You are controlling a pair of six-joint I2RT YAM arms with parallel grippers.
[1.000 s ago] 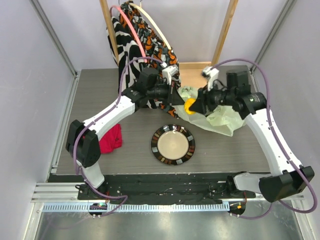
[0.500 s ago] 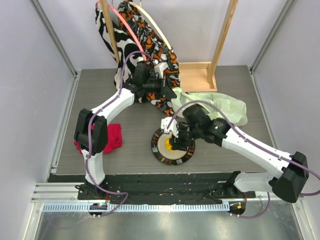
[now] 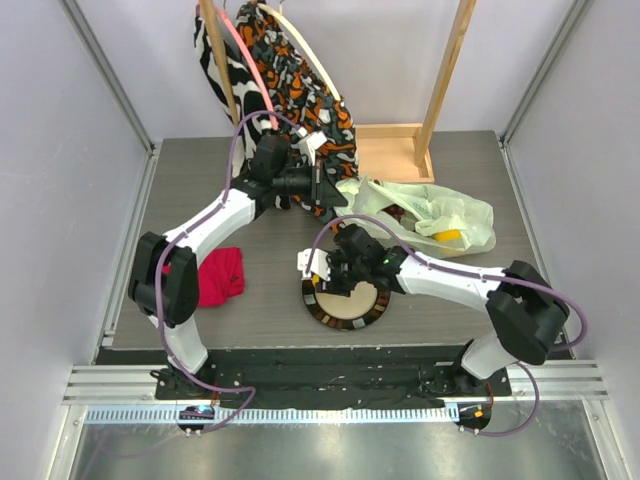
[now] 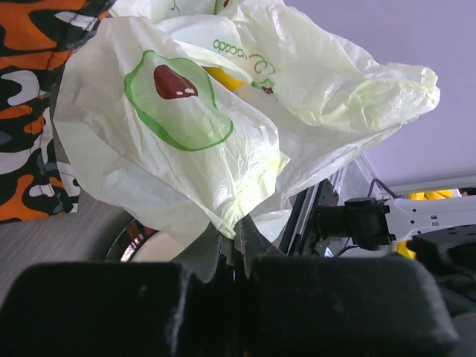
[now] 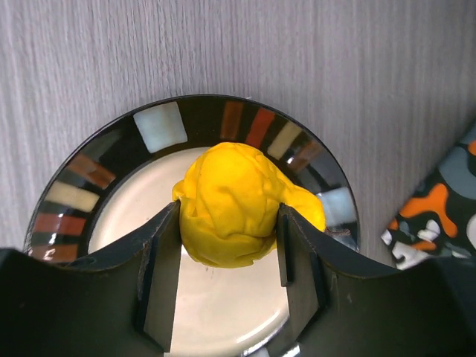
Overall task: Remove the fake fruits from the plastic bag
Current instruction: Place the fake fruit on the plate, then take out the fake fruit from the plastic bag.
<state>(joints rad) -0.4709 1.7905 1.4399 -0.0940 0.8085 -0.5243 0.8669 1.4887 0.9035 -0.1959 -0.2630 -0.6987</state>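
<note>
right gripper (image 5: pixel 229 223): squeezes the yellow fruit (image 5: pixel 227 201) from both sides | fruit: over the plate's left part | left gripper (image 4: pixel 232 245): pinches the plastic bag (image 4: pixel 178 111) edge

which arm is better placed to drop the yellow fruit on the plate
Right. The right gripper is shut on the yellow fruit directly over the plate, so it likely only needs to open. The left gripper is off at the plastic bag, pinching its edge.
</note>
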